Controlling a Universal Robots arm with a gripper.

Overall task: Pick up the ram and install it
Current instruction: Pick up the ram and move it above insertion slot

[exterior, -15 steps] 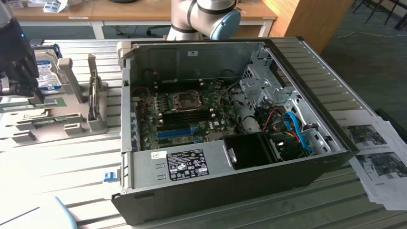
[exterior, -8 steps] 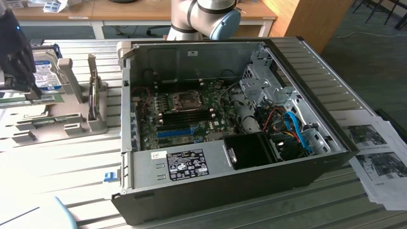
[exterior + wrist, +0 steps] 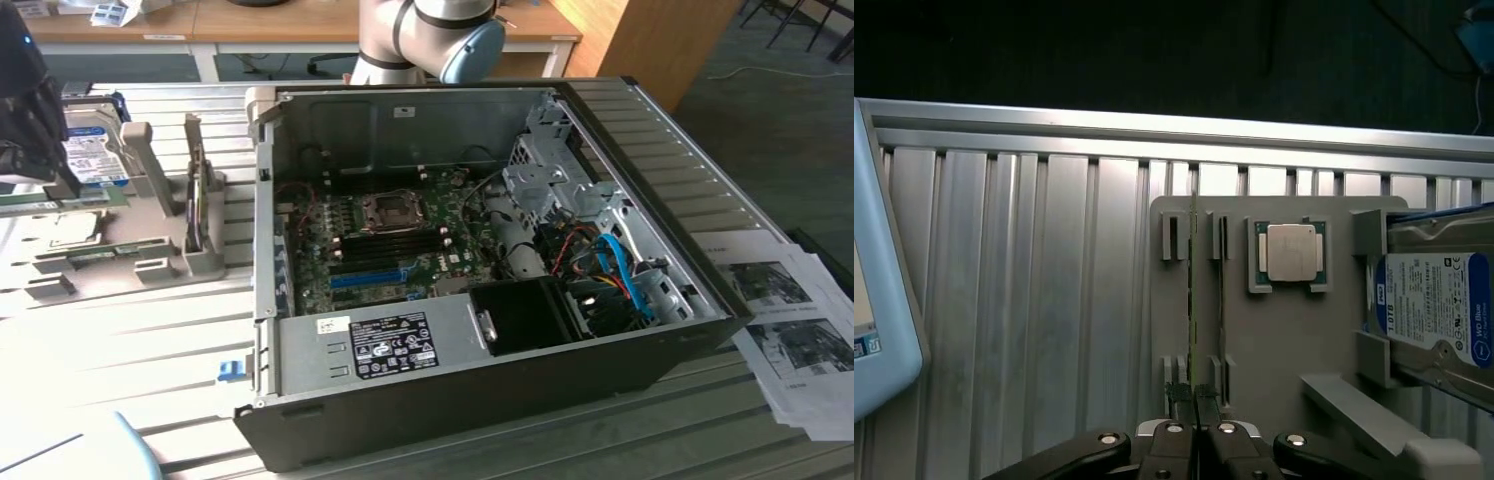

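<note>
**A:** While the gripper (image 3: 1194,405) was clamped shut on the ram (image 3: 1194,300) around its middle, that stick was held on edge above the holder (image 3: 1284,340), clear of its slots.

**B:** On edge so the fingers (image 3: 1176,398) could pinch its thin faces! Beyond, the processor (image 3: 1291,252) lay flat mid-holder; the open computer case (image 3: 467,420) sat well apart, motherboard (image 3: 387,250) facing up.

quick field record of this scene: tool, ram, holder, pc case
tool: shut on the middle of the ram
ram: seen edge-on, held above the grey holder, clear of its slots
grey holder: on the slatted metal table; also carries a processor and a hard drive
pc case: side open, motherboard exposed, on the exterior view's right of the holder
</note>
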